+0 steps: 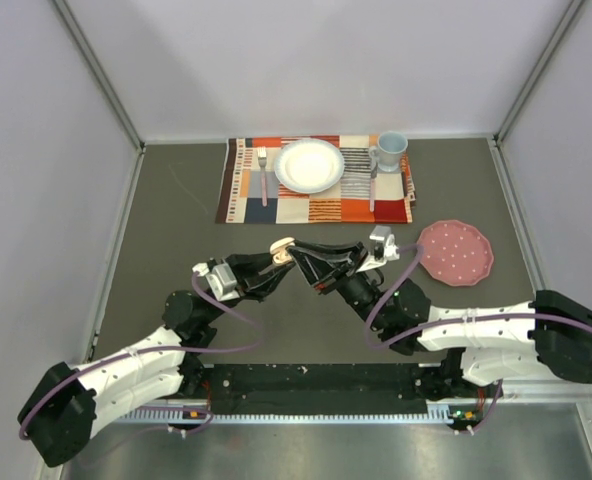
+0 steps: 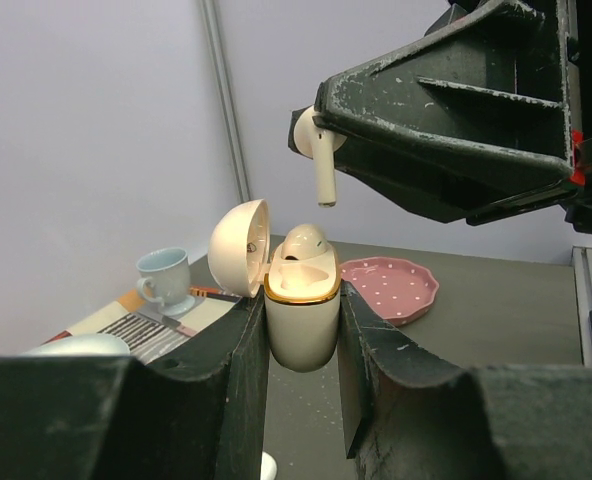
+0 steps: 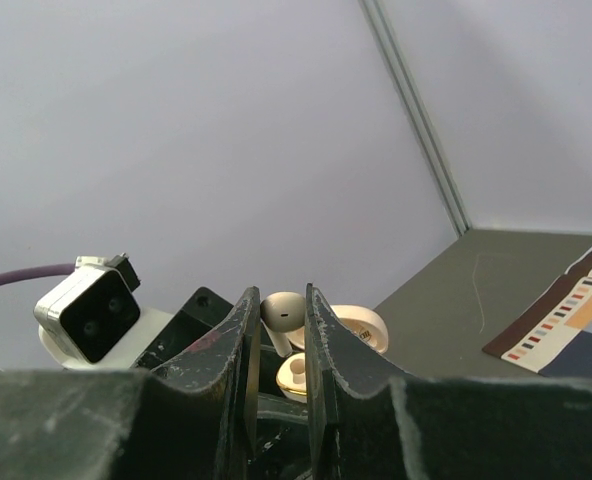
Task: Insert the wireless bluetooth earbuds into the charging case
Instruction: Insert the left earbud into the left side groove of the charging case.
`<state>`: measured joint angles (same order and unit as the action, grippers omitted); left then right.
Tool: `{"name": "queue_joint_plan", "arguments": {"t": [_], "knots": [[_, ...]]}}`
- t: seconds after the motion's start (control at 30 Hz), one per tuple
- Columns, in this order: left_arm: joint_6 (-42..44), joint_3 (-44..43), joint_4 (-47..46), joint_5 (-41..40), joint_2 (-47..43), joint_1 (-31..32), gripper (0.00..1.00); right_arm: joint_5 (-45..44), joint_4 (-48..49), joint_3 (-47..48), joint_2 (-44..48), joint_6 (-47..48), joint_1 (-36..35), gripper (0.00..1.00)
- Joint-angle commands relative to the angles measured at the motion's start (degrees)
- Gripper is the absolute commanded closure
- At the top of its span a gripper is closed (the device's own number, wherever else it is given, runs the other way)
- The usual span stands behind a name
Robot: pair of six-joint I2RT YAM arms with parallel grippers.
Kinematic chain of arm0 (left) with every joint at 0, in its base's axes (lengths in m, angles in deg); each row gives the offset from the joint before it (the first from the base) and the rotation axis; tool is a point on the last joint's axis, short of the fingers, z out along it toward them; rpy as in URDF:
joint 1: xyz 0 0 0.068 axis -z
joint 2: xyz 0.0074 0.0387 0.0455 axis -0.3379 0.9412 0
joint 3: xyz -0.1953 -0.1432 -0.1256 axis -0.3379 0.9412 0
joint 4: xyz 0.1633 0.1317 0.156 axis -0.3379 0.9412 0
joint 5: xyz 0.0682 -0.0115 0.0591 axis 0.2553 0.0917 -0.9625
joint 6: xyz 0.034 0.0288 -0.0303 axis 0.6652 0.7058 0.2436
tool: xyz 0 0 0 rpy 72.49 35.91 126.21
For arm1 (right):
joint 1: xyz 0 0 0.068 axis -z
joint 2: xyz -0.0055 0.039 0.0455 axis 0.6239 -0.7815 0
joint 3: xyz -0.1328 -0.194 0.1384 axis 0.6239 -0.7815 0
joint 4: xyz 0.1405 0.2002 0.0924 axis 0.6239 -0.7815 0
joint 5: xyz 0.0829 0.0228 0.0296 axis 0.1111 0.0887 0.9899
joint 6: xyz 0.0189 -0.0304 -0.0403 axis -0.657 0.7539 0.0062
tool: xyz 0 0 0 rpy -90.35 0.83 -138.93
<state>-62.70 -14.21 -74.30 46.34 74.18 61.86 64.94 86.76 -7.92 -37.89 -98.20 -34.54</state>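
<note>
One earbud (image 2: 303, 243) sits in case (image 2: 302, 320), unseen overhead.

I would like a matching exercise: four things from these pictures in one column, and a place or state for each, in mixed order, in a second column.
1. charging case
2. earbud outside the case
3. pink plate
4. blue cup

a. on the patterned mat
b. gripped by the right jaws
c. on the table, off the mat
d. gripped by the left jaws, lid open

Pairs: 1-d, 2-b, 3-c, 4-a.
</note>
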Motion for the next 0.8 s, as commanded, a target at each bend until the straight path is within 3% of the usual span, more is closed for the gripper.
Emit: {"name": "queue_joint_plan", "arguments": {"t": [0.0, 0.77], "knots": [[0.6, 0.2, -4.0, -0.7, -0.3, 0.2, 1.00, 0.7, 2.1, 2.7, -0.7, -1.1, -1.2, 1.00], [0.6, 0.2, -3.2, -0.6, -0.9, 0.2, 1.00, -0.8, -1.6, 4.6, -3.7, -0.5, -1.4, 1.00]]}}
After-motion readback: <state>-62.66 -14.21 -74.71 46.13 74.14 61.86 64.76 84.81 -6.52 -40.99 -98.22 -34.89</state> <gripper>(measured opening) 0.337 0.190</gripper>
